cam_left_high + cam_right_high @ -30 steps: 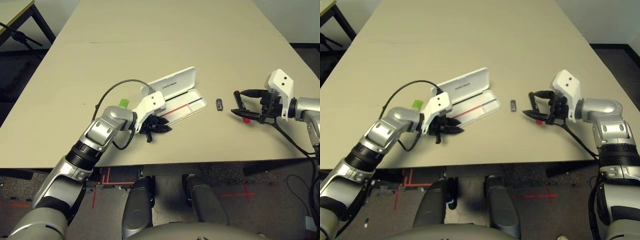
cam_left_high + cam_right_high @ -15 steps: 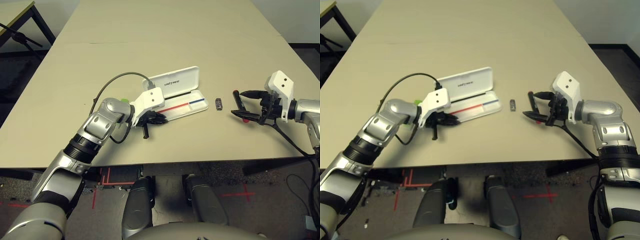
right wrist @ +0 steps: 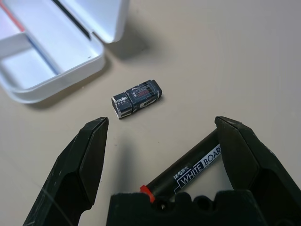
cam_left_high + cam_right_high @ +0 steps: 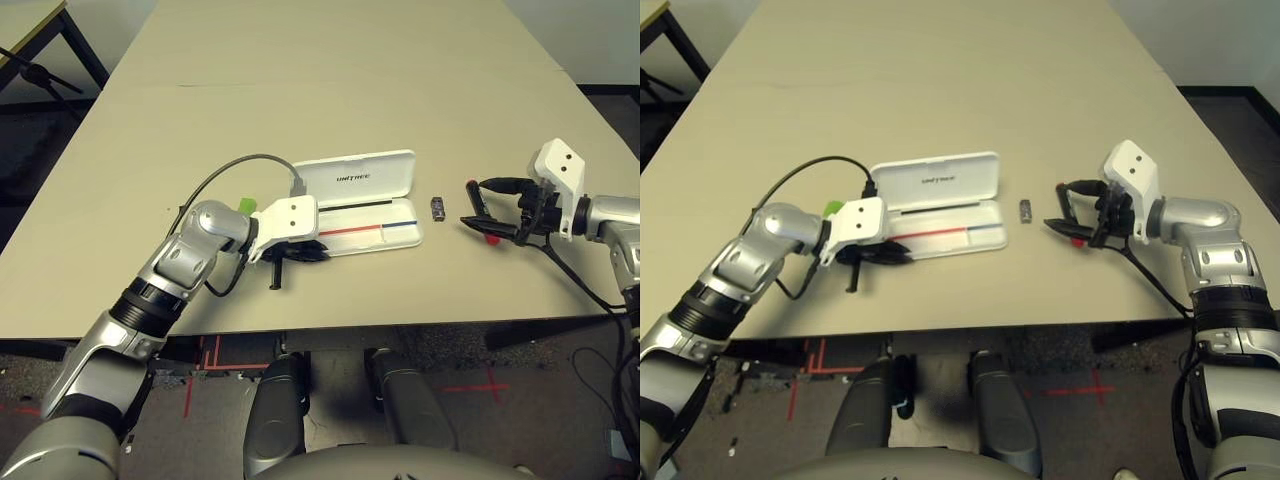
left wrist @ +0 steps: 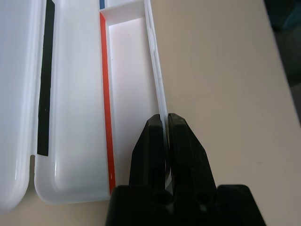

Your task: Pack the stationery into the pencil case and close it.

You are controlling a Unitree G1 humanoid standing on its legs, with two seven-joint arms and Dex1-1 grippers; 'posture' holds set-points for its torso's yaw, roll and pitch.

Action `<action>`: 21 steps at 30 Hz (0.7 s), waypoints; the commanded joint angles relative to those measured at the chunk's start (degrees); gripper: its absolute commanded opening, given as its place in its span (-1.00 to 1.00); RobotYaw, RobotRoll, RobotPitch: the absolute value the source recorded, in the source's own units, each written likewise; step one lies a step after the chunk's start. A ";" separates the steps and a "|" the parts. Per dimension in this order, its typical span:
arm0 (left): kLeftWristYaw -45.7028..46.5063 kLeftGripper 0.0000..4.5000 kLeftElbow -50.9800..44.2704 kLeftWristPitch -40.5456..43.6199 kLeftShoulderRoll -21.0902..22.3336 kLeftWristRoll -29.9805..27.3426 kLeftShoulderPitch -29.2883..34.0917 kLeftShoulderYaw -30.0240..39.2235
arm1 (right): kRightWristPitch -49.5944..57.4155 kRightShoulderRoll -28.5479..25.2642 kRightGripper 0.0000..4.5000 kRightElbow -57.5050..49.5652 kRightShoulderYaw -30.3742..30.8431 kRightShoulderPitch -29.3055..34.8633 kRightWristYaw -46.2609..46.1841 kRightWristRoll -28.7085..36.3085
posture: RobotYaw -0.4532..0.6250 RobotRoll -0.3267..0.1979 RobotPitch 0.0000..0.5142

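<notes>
A plain beige bench (image 4: 330, 90) is seen, dark floor around it. The open case (image 4: 355, 200) wall is pinched by left fingers (image 5: 162, 141); right fingers (image 3: 89, 155) are spread over the marker (image 3: 188, 172).

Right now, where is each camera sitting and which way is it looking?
Left eye view: on the head, looking down at the table; both silver forearms show.
Right eye view: beside it, same scene.
Left wrist view: on the left wrist, looking along the left claw, shut on the rim of the open pencil case.
Right wrist view: on the right wrist, looking between the open right claw at the marker pen and the small dark block.
Shared: both wrist views show the pencil case tray.
</notes>
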 commanded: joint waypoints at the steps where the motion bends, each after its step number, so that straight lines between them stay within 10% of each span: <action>1: -0.67 -0.98 -0.28 -1.48 0.50 0.95 0.84 0.14 | -0.74 0.18 1.00 0.62 1.01 -0.29 0.45 -0.50 | -0.32 0.25 -0.33; 12: 0.13 -0.98 0.39 -2.17 0.15 2.50 1.35 0.16 | -0.78 0.16 1.00 0.17 1.28 -0.44 0.74 -0.80 | -0.32 0.25 -0.32; 21: 1.07 0.40 -4.91 0.97 1.09 0.40 3.30 3.41 | -0.93 0.26 1.00 0.61 1.59 -0.37 0.88 -0.99 | -0.29 0.25 -0.35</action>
